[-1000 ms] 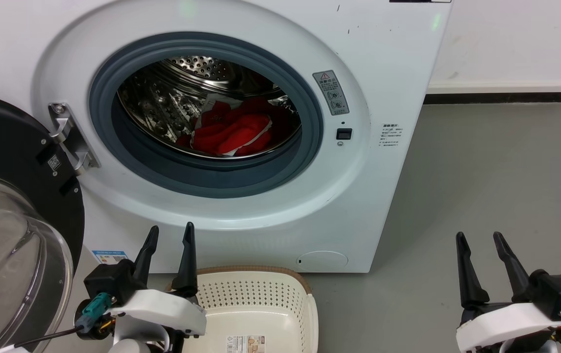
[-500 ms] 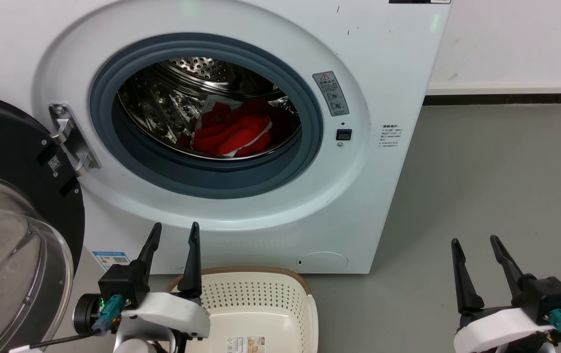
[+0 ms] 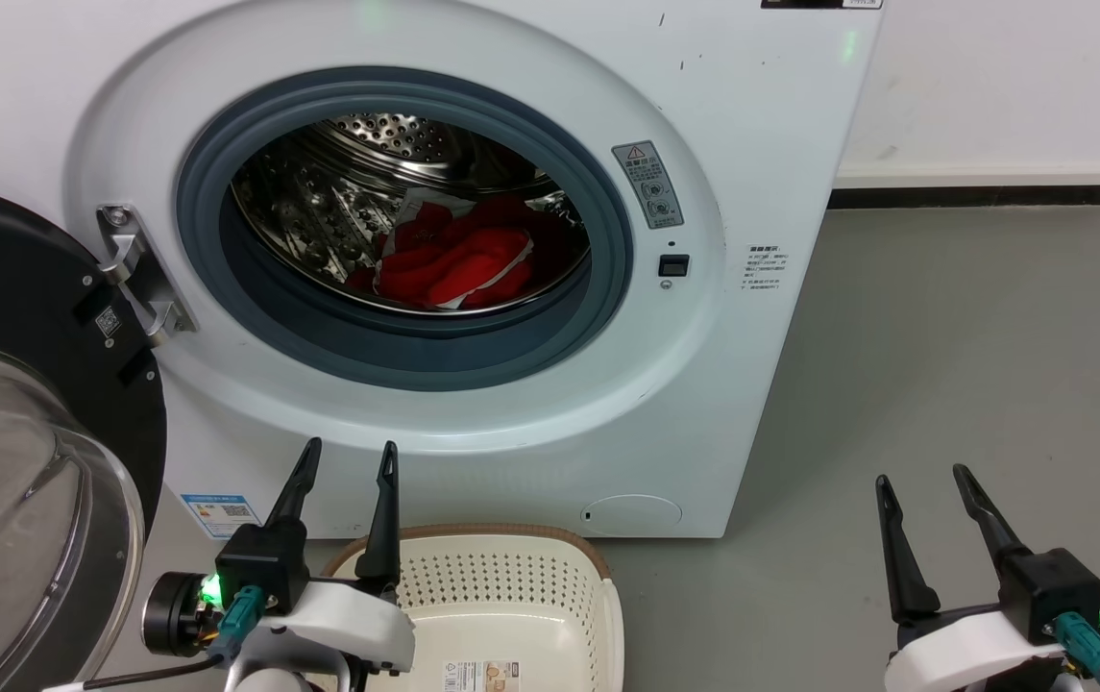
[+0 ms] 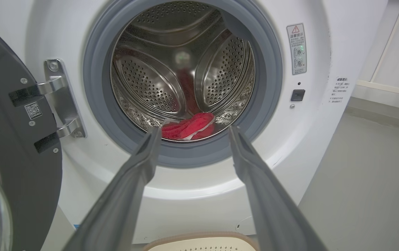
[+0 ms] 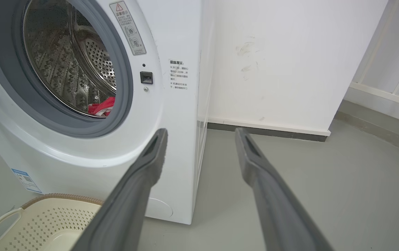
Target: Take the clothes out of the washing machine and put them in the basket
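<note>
Left gripper and right gripper, both spread and empty, low before the washing machine; reach centrally past the door ring and pinch the nearest, apparently loose, fold of the clothes.

soft red clothes with white trim are piled low in the steel drum of the big white washing machine, whose round door is swung open. the cream holed plastic basket is set just before it.
</note>
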Tool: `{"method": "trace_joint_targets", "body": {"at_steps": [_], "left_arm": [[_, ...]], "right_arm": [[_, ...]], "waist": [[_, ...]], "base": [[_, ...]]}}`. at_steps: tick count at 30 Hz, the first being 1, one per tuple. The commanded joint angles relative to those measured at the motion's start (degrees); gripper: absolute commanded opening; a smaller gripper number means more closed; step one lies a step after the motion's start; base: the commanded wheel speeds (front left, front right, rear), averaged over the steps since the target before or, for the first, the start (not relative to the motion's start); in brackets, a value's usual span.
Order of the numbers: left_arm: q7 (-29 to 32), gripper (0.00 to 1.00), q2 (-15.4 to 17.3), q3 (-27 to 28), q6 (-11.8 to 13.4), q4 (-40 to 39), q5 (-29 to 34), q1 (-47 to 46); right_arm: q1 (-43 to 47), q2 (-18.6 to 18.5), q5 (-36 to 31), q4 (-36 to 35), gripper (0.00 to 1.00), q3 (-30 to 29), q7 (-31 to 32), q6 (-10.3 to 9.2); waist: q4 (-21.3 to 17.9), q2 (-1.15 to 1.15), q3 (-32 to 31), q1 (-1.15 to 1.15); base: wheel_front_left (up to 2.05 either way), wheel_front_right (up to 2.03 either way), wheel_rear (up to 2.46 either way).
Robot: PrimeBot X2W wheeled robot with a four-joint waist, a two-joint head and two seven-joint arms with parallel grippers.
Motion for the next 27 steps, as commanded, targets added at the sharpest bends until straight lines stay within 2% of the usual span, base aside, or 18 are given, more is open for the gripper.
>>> {"method": "trace_joint_targets", "body": {"at_steps": [1, 6, 27], "left_arm": [[-0.4, 1.0, 0.1, -0.2, 0.3, -0.1, 1.2, 0.4], [-1.0, 1.0, 0.1, -0.2, 0.5, 0.0, 3.1, 0.6], [-0.9, 1.0, 0.1, 0.2, 1.0, -0.6, 0.8, 0.4]], "right_arm": [[0.4, -0.1, -1.0, 0.1, 1.0, 0.1, -0.4, -0.02], [0.4, -0.1, -3.3, 0.4, 1.0, 0.2, -1.0, -0.02], [-0.3, -0.1, -1.1, 0.9, 1.0, 0.5, -1.0, -0.02]], "waist": [[0.0, 0.0, 0.0, 0.0], [0.2, 0.0, 0.0, 0.0], [0.3, 0.0, 0.4, 0.0]], "base": [[0.0, 0.0, 0.0], [0.0, 0.0, 0.0], [0.0, 0.0, 0.0]]}}
